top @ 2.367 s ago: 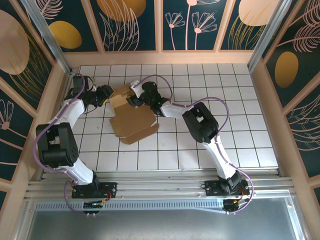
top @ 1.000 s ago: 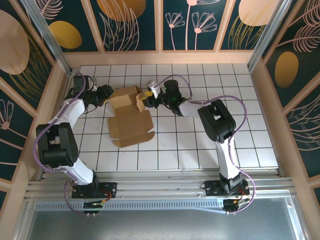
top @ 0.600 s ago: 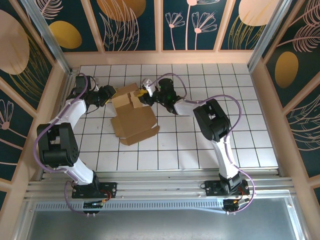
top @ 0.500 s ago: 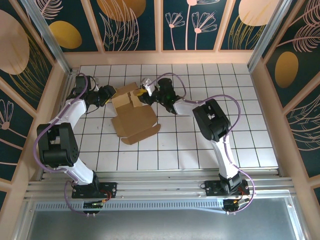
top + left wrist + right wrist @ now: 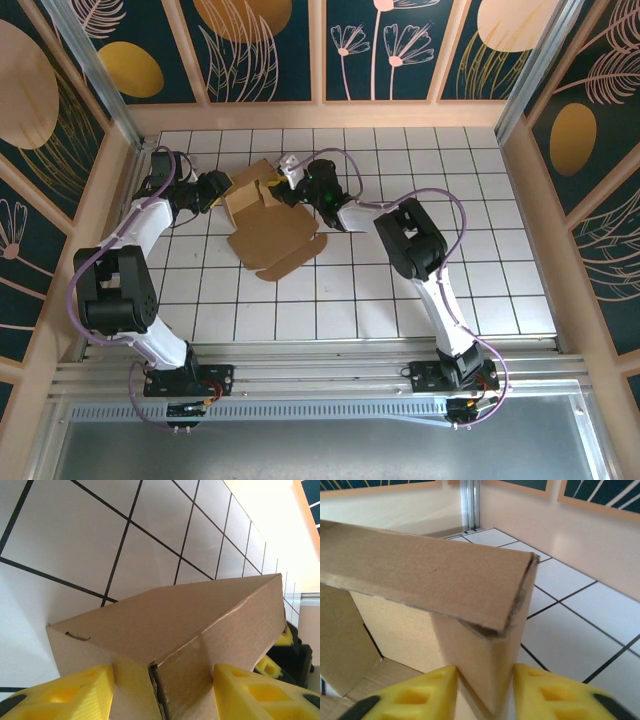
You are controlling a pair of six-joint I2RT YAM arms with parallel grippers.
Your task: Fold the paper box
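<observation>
The left gripper (image 5: 164, 690) and right gripper (image 5: 484, 692) each pinch a paper box (image 5: 275, 235) wall; open tiles (image 5: 480, 230) rightward.

The tiled tabletop (image 5: 480, 250) is white with a black grid. Pale wooden framing (image 5: 320, 115) borders its far edge and both sides. Dark teal wall panels (image 5: 405, 45) printed with botanical motifs stand beyond that framing. Aluminium rails (image 5: 330, 375) run along the tabletop's near edge.
</observation>
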